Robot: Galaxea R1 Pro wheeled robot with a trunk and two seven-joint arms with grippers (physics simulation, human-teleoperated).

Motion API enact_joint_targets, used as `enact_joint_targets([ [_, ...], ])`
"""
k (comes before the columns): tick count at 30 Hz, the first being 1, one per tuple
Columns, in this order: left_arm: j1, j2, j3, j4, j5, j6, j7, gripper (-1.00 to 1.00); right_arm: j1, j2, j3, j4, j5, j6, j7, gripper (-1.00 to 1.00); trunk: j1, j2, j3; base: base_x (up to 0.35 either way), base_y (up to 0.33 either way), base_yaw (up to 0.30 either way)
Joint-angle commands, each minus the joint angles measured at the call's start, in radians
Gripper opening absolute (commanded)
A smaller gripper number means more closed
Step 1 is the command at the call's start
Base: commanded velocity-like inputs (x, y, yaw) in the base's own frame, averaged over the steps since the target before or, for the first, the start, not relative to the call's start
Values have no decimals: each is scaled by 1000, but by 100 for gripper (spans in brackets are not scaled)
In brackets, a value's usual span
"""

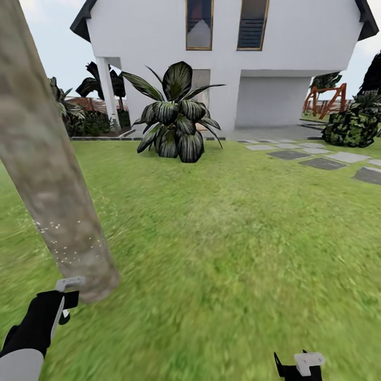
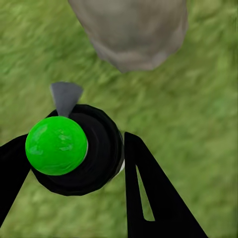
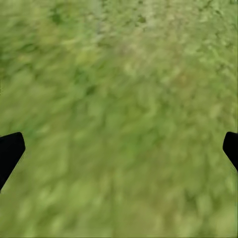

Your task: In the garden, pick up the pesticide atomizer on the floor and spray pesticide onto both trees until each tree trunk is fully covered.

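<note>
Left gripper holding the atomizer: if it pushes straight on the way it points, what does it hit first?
Probably the tree trunk. The left gripper is shut on the atomizer, whose grey nozzle aims at the trunk's base, with grass in between. Depth is unclear, so it could meet grass first.

We see the left gripper (image 2: 74,163) closed around the pesticide atomizer (image 2: 74,148), which sits in the lower left of the frame. Its black fingers (image 2: 153,198) rise from the bottom edge on either side, one at the far left, the other right of centre with a narrow slot through it, and both touch the atomizer's round dark body. A bright green dome tops that body on its left side, and a small pale grey nozzle sticks out just above it. At the upper centre of the frame we find the base of a tree trunk (image 2: 134,29), blotchy beige-grey, meeting the floor (image 2: 203,114) of blurry green grass.
</note>
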Motion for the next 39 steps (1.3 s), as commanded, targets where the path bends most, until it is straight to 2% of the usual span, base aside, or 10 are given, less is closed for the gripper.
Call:
enact_joint_targets([
  [1,0,0,0,0,-1,0,0,-100,0,0,0,0,0,0,0,100,0,0,0,235,-192,273],
  [6,0,-3,-1,3,1,1,-1,-100,0,0,0,0,0,0,0,100,0,0,0,126,-109,68],
  [9,0,-27,-6,6,-1,-2,-3,-100,0,0,1,0,0,0,0,100,0,0,0,6,-5,96],
  [13,1,-35,-9,3,-2,-3,-5,-100,0,1,1,0,0,0,0,100,0,0,0,1,-5,252],
  [23,1,-36,-9,1,-3,-2,-5,-100,0,0,0,0,0,0,0,100,0,0,0,0,-235,255],
  [33,1,-36,-9,1,-2,-2,-3,-100,0,1,1,0,0,0,0,100,0,0,0,4,-270,12],
  [39,1,-36,-9,2,-3,-2,-3,-100,0,1,1,0,0,0,0,100,0,0,0,173,-230,0],
])
